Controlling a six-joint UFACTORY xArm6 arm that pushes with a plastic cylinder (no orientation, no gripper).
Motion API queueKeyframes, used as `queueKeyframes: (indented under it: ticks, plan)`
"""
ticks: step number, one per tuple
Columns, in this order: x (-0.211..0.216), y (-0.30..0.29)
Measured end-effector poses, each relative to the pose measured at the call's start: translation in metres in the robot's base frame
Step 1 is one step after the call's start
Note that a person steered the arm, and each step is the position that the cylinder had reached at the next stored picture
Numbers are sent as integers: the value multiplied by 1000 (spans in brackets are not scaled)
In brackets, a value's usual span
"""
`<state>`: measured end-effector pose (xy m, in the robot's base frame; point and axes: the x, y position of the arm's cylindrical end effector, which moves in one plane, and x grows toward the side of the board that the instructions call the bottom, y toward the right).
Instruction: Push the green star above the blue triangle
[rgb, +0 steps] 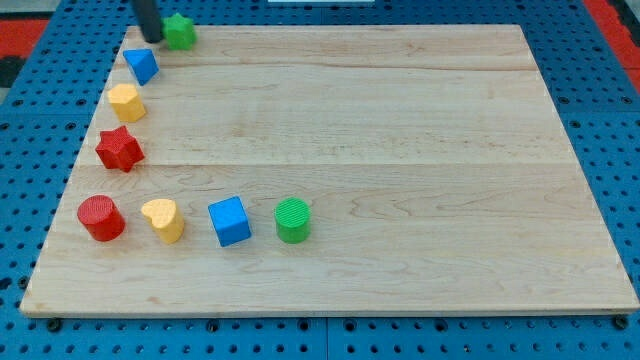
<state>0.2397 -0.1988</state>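
Green star (180, 32) lies flat at the board's top-left corner, near the top edge, points partly hidden by the dark rod on its left. Blue triangle (142, 65) lies flat just below and to the left of it, close but apart, near the board's left edge.

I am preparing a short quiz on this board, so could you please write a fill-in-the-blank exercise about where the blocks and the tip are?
1. My tip is just to the view's ____ of the green star.
2. The blue triangle lies directly above the ____ hexagon.
3. Between the yellow heart and the green cylinder sits the blue ____.
4. The red star is above the red ____.

Missing words: left; yellow; cube; cylinder
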Motion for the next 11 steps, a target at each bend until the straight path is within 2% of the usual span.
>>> queueKeyframes:
  ticks: [1, 2, 3, 4, 9, 10, 11]
  plan:
    - [13, 86]
    - [-21, 128]
    - [-36, 53]
    - [-32, 25]
    - [-45, -33]
    - [-47, 13]
    - [-43, 93]
